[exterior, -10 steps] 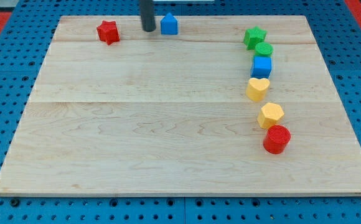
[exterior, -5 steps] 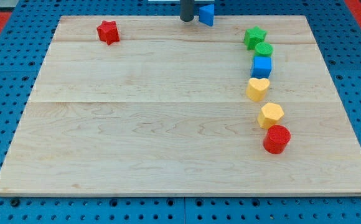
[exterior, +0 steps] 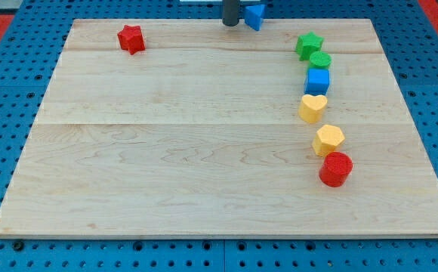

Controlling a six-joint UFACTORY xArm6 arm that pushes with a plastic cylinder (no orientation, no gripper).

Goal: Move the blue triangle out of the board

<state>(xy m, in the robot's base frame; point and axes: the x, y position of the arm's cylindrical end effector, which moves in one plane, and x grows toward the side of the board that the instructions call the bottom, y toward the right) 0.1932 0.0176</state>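
The blue triangle (exterior: 254, 15) lies at the view's top, across the top edge of the wooden board (exterior: 174, 151), partly off it. My tip (exterior: 230, 23) is a dark rod end just to the left of the triangle, close to it or touching it. The rod runs up out of the view.
A red star block (exterior: 131, 38) sits at the board's top left. Down the right side run a green star (exterior: 308, 44), a green round block (exterior: 320, 60), a blue cube (exterior: 317, 80), a yellow heart (exterior: 313, 107), a yellow hexagon (exterior: 328, 140) and a red cylinder (exterior: 336, 169). Blue pegboard surrounds the board.
My tip moved right along the top edge, pushing the blue triangle right and up. The triangle turned and now overhangs the board's top edge.
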